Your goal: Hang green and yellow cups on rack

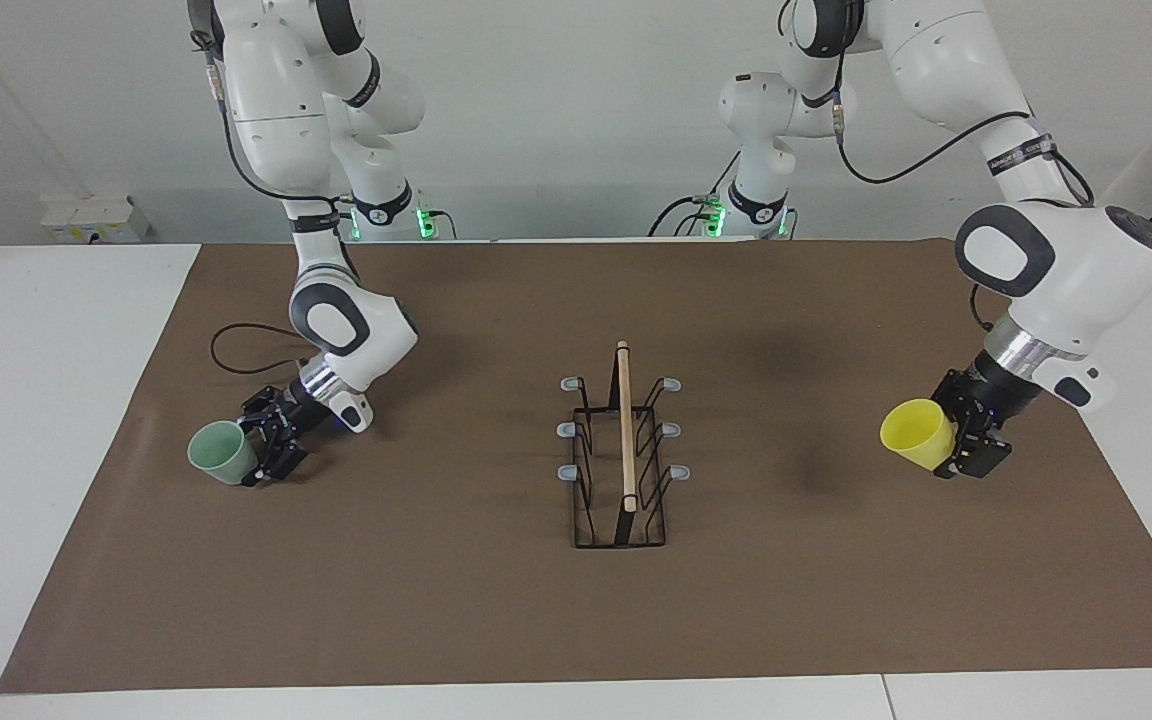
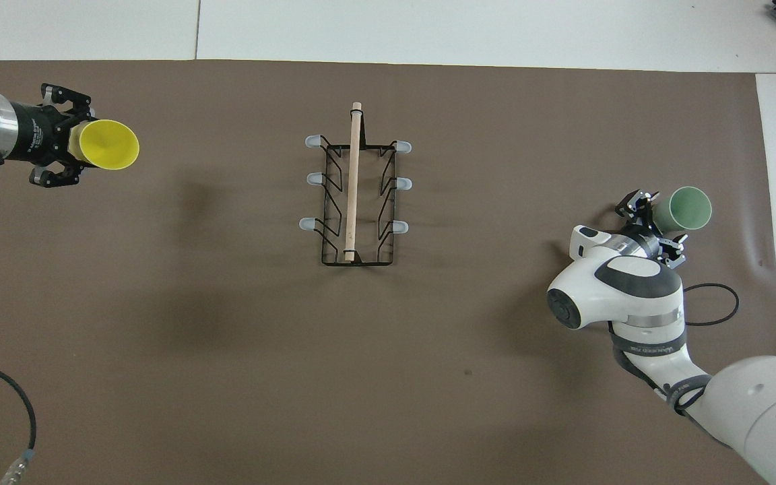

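The rack [image 1: 625, 440] stands in the middle of the brown mat, its wooden bar pointing away from the robots, its six grey-tipped pegs bare; it also shows in the overhead view [image 2: 353, 188]. My right gripper [image 1: 261, 450] [image 2: 657, 225] is open around the pale green cup [image 1: 221, 453] [image 2: 690, 208], which stands upright on the mat toward the right arm's end. My left gripper [image 1: 956, 445] [image 2: 71, 141] is shut on the base of the yellow cup [image 1: 918, 430] [image 2: 112, 144], held above the mat at the left arm's end.
The brown mat [image 1: 436, 600] covers most of the white table. A loop of black cable [image 1: 236, 345] [image 2: 718, 303] lies on the mat beside the right arm's wrist. Both cups' mouths face upward.
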Controlling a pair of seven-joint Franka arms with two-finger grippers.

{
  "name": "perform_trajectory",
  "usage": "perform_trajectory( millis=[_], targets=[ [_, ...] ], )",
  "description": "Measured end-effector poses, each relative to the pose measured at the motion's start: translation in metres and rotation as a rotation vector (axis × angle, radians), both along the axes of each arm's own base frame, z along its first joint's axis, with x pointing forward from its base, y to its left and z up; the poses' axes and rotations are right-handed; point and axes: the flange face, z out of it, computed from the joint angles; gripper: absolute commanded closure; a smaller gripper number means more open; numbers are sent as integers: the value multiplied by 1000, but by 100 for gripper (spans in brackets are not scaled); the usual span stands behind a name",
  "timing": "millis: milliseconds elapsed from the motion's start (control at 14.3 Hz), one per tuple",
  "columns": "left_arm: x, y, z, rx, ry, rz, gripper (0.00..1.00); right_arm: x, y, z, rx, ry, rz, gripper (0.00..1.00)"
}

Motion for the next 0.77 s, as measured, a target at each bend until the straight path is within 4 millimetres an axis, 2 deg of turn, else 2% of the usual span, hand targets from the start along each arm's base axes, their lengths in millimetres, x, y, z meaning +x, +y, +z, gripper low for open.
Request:
perform_trajectory(
  millis=[140,350,420,559,769],
  targets=[
    [-4,-37,13,116,-5,-62,100,0,-10,-1,15,-8,10,0],
    [-12,-103,17,283,-23,-143,100,0,-13,-1,19,-7,9,0],
    [-16,-129,15,351,-35,-164,100,0,-12,-1,21,-7,11,7],
    [-32,-177,8,475,-72,-206,100,0,-11,-1,22,-5,18,50],
    [-68,-235,-5,614,-153,-227,100,0,-13,-1,15,-4,29,98]
  ],
)
